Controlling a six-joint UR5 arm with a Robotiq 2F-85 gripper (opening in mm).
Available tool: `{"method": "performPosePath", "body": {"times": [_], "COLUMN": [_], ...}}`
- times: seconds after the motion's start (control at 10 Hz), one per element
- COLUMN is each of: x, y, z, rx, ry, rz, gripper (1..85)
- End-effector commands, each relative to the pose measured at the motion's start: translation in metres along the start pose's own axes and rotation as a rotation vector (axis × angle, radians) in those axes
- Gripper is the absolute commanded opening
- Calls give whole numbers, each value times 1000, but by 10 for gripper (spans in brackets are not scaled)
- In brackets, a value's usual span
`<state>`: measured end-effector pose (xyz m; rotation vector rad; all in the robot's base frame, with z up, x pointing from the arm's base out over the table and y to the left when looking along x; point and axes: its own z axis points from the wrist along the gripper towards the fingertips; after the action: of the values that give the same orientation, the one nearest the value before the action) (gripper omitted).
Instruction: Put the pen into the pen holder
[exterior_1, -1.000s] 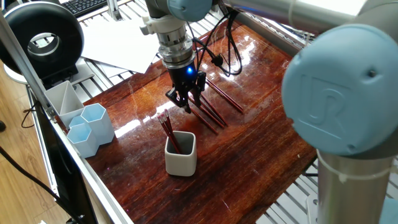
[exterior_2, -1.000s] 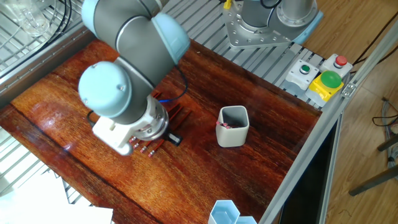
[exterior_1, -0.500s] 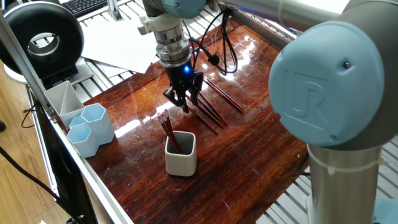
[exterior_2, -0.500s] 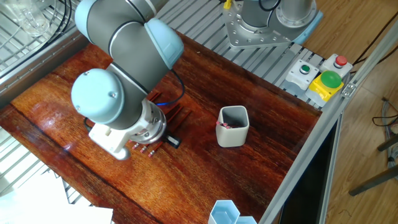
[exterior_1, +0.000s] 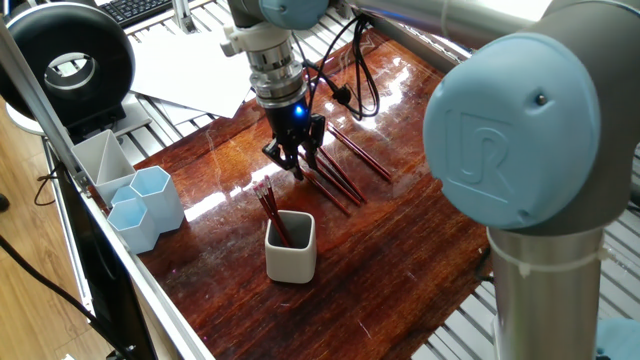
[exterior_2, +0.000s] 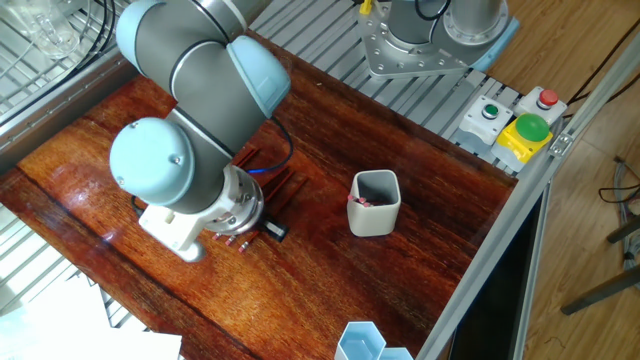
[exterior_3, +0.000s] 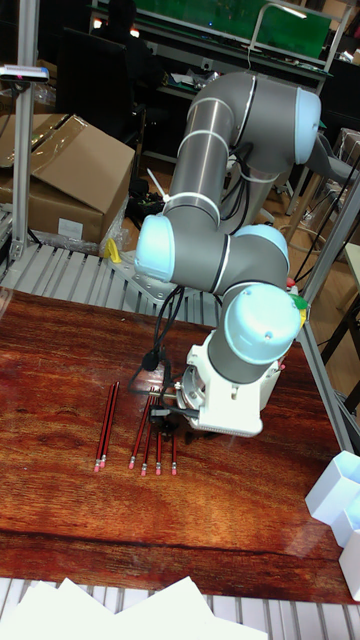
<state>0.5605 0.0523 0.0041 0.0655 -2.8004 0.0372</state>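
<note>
While the black two-finger hand (exterior_1: 298, 165) hovers low over the row of dark red pens (exterior_1: 340, 178) on the wooden table (exterior_1: 400, 250), its fingers look fairly wide apart, seemingly holding nothing. The off-white rounded-square pen holder (exterior_1: 291, 247) stands nearby.

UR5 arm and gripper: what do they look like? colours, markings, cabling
The arm has silver-grey tubular links and pale blue joint caps; one cap carries an embossed UR logo. The wrist ends in a ribbed metal flange above a black two-finger gripper with a blue light on its body. Black cables loop beside the wrist.
</note>
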Motion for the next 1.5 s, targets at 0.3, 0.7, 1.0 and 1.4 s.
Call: {"method": "performPosePath", "body": {"times": [0.3,0.7,1.0,1.4], "x": [-7,-1,-1,-5], "y": [2,9,6,4], "z": [4,-2,-1,4], "rx": [-12,-2,5,13], "ry": [3,37,43,53], "rz": [2,31,27,19], "gripper": [357,337,327,327]}}
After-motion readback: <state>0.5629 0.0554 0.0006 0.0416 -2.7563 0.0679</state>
